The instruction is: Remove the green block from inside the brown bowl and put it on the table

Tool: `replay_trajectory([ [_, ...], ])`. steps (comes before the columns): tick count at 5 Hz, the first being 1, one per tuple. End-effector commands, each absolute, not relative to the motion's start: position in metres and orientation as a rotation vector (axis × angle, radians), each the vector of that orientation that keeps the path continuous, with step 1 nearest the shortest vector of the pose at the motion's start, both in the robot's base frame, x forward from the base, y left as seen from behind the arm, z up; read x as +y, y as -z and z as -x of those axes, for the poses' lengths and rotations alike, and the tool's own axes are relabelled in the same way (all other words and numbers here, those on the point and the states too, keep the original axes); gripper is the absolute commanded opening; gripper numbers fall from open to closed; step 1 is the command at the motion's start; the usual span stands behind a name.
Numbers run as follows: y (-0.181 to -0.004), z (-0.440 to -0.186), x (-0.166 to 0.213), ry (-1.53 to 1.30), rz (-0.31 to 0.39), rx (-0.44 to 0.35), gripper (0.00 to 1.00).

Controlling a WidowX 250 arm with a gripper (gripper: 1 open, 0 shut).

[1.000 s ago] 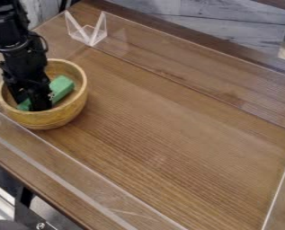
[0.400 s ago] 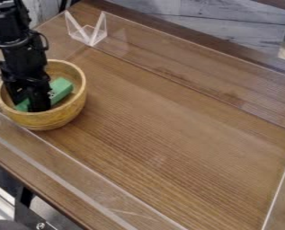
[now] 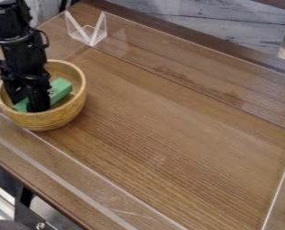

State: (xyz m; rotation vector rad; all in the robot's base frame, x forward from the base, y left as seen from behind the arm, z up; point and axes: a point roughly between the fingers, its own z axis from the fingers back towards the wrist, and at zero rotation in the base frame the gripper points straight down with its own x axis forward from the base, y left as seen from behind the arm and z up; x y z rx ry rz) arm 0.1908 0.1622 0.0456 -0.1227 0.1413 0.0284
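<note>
The brown bowl (image 3: 51, 113) sits near the left edge of the table (image 3: 181, 135). Inside it lies the green block (image 3: 62, 88), its right part showing beside the black arm. My gripper (image 3: 33, 97) points down into the bowl, its black fingers (image 3: 24, 95) reaching to the bowl's floor at the block's left end. The fingers look apart, and their tips seem to touch the block, but I cannot tell whether they grip it.
A low clear plastic rim (image 3: 60, 184) runs along the table's edges. A clear plastic stand (image 3: 87, 30) sits at the back left corner. The arm's black column (image 3: 15, 40) rises above the bowl.
</note>
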Motion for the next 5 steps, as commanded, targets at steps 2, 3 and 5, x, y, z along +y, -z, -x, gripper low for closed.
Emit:
replay_trajectory([
  [2, -0.076, -0.200, 0.158, -0.034, 0.088, 0.099, 0.00],
  [3, -0.081, -0.200, 0.154, -0.040, 0.098, 0.106, 0.00],
  [5, -0.093, -0.203, 0.137, -0.046, 0.117, 0.111, 0.00],
])
